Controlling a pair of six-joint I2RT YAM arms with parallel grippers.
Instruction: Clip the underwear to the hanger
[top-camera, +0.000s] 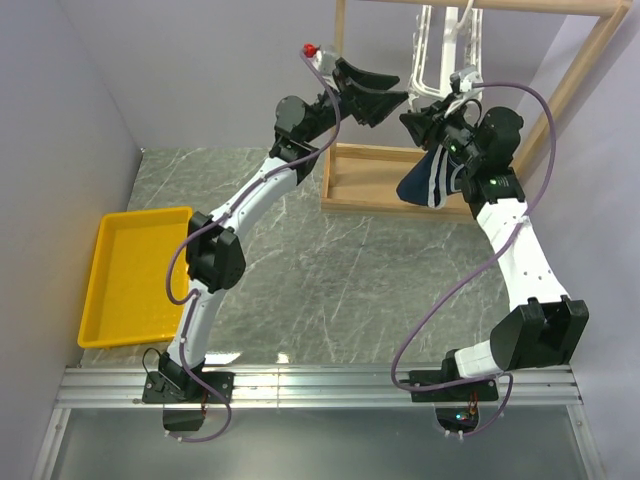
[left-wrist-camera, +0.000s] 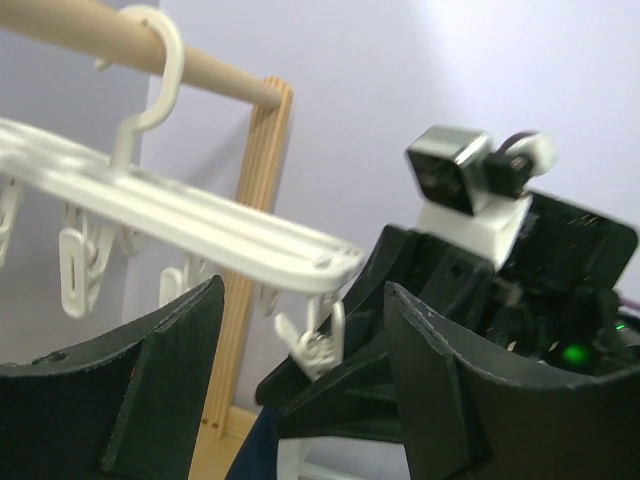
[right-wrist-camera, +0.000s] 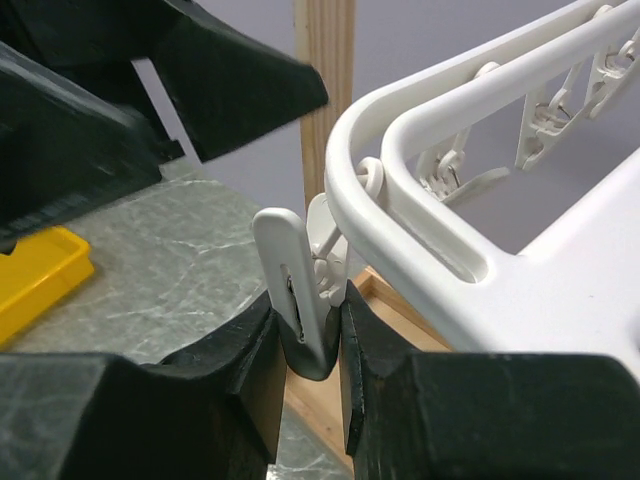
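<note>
The white hanger (top-camera: 440, 50) hangs by its hook from the wooden rack's rod; it also shows in the left wrist view (left-wrist-camera: 200, 220) and the right wrist view (right-wrist-camera: 450, 230). My right gripper (right-wrist-camera: 312, 345) is shut on one dangling white clip (right-wrist-camera: 300, 290) at the hanger's corner. The navy underwear (top-camera: 428, 180) with white trim hangs just under my right gripper (top-camera: 432, 118); what holds it is hidden. A navy edge shows in the left wrist view (left-wrist-camera: 255, 450). My left gripper (left-wrist-camera: 300, 400) is open and empty, close beside that clip (left-wrist-camera: 318, 338), not touching it.
The wooden rack's base (top-camera: 370, 175) stands on the marble table at the back, with its rod (left-wrist-camera: 200, 75) and post (right-wrist-camera: 328, 80) close to both grippers. A yellow tray (top-camera: 135, 275) lies at the left edge. Grey walls close in on both sides.
</note>
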